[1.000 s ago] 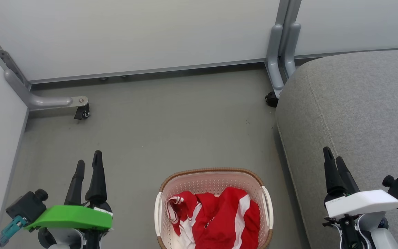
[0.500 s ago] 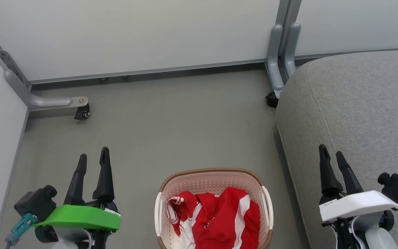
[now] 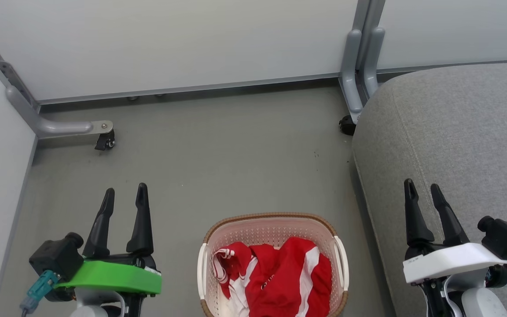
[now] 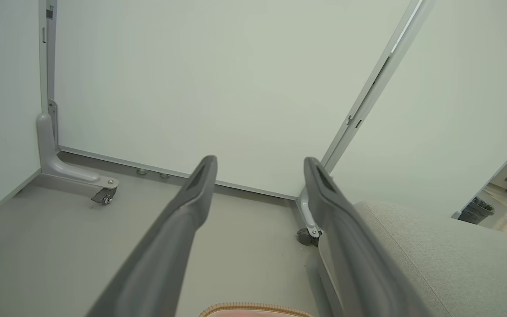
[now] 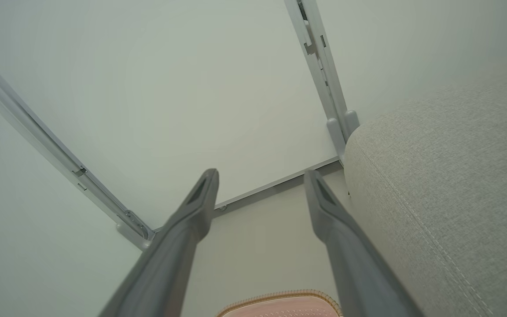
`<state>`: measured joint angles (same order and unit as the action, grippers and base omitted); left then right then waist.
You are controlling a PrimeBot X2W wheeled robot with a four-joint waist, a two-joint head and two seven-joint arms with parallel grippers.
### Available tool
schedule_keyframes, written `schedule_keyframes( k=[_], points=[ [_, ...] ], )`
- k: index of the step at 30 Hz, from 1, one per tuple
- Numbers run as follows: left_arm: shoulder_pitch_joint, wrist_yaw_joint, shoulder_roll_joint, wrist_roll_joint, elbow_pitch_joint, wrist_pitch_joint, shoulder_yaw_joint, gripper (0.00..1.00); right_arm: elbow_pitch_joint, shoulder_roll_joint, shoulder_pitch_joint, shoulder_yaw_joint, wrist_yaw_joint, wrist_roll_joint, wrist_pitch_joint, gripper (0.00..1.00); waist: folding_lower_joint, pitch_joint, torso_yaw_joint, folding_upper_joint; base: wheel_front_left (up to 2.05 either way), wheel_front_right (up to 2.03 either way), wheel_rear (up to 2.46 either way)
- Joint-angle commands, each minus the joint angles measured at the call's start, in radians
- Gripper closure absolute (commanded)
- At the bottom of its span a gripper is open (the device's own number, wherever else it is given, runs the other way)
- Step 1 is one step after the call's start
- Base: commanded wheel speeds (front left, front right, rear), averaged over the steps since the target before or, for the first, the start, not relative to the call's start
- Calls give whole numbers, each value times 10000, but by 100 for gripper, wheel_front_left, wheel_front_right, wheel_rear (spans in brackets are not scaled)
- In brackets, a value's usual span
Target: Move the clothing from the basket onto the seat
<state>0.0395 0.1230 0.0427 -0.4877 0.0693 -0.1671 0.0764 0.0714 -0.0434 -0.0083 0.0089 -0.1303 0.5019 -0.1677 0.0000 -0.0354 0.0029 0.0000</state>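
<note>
Clothing (image 3: 280, 275) between left end effector (image 3: 126, 189) and right end effector (image 3: 421, 184)

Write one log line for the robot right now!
left gripper: open, left of basket | right gripper: open, near seat | clothing: in basket | grab: not yet

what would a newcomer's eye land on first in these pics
The red-and-white clothing heaped in the cream basket, bottom centre of the head view. The big grey seat bulks to its right, and the left gripper and right gripper flank the basket with jaws open.
</note>
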Motion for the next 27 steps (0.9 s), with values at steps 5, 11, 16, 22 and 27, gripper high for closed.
schedule_keyframes(
  k=[5,11,16,22,27],
  points=[
    [-59,16,78,706,-197,-195,110,0,-213,-55,25,44,-4,-612,-190,0,0,-34,-5,0,0,0,0],
    [-61,24,84,1260,-295,-318,225,0,-315,-63,55,94,-5,-1111,-322,0,0,-59,6,0,0,0,0],
    [-94,-18,87,1659,-392,-435,252,0,-380,-67,98,158,-4,-1523,-441,0,0,-64,10,0,0,0,0],
    [-124,-55,90,1983,-480,-571,233,0,-467,-73,138,242,-4,-2001,-570,0,0,-74,0,0,0,0,0],
    [-154,-50,93,2362,-486,-654,254,0,-532,-78,185,308,-5,-2380,-666,0,0,-90,-19,0,0,0,0]
  ],
)
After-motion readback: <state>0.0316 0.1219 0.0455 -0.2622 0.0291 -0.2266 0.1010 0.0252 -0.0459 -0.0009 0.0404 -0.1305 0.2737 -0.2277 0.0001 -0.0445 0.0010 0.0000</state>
